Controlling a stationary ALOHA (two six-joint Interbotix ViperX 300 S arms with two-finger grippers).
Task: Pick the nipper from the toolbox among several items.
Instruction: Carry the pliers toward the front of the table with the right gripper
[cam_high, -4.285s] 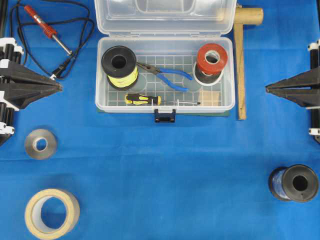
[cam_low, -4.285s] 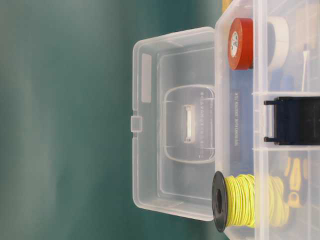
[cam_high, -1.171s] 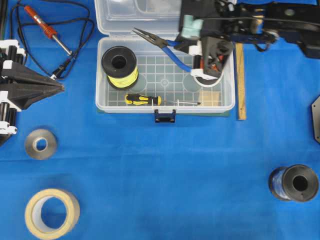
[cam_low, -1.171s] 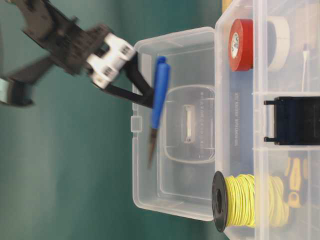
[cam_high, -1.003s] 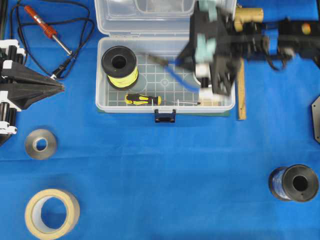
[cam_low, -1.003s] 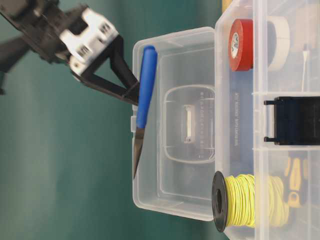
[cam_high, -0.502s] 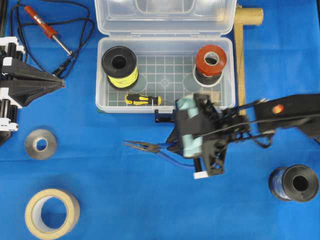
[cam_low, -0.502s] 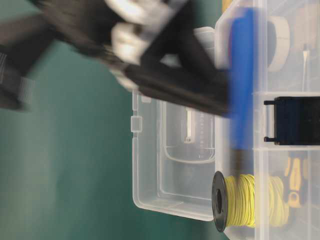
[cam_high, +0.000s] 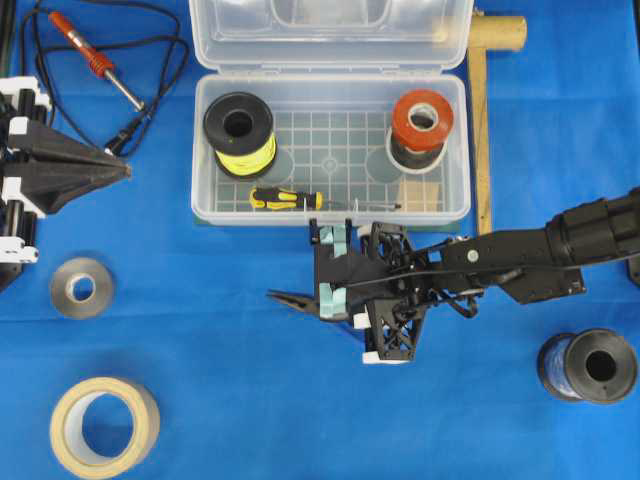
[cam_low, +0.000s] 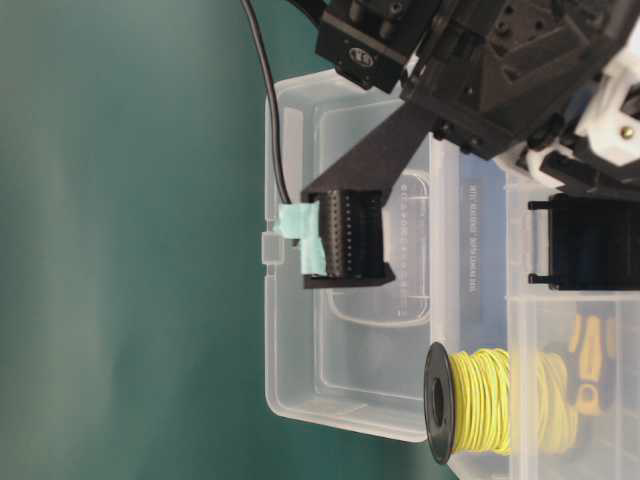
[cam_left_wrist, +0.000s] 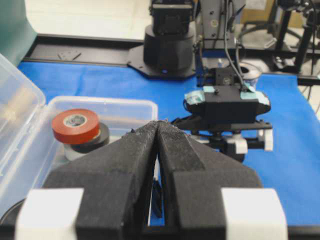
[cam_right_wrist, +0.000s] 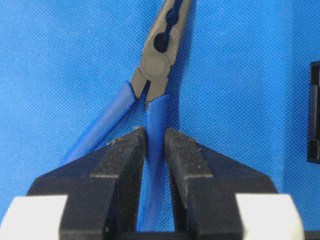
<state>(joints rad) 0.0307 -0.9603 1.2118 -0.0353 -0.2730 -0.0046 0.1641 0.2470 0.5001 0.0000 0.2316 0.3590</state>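
One blue handle of the nipper (cam_right_wrist: 159, 67) is pinched in the right tool (cam_right_wrist: 155, 140), well clear of the toolbox (cam_high: 455, 150); setting it down on the counter (cam_high: 250, 400) is probably next, left tool (cam_left_wrist: 158, 131) clenched idle.

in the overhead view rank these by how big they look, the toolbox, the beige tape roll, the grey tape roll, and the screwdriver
1. toolbox
2. beige tape roll
3. and 4. screwdriver and grey tape roll: unsure; the screwdriver is longer but thinner.

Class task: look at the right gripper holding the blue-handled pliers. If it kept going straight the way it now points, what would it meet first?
The right gripper points down at the blue cloth, gripping one handle of the pliers. Nothing else lies ahead, so the pliers would probably touch the cloth first; the gap is hard to judge.
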